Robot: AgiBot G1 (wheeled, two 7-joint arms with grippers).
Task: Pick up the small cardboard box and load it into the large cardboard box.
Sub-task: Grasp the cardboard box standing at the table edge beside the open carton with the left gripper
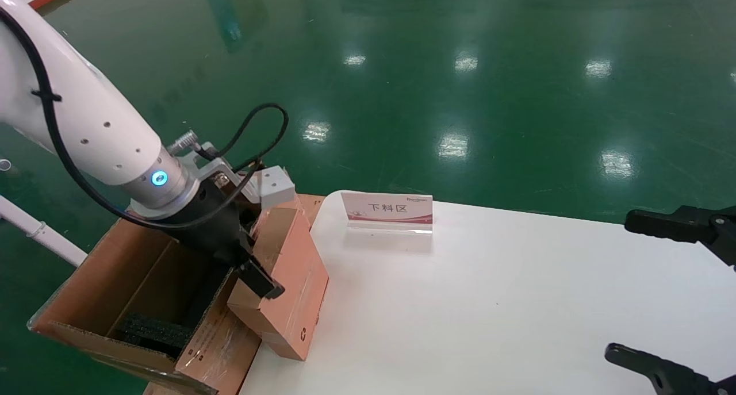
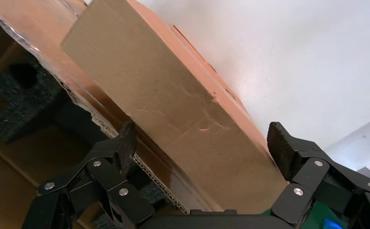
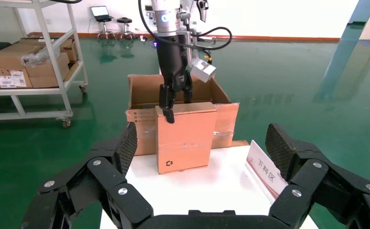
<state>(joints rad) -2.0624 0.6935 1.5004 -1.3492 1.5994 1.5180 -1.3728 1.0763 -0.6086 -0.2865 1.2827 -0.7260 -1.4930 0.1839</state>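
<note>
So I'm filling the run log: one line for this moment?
left tool: open at small box | small box: tilted at table edge, beside big box | right tool: open, idle

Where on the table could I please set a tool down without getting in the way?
Free: the white table between the sign and the open right pincer. Crowded: the table's left edge, where the left pincer is open at the small box against the large box.
</note>
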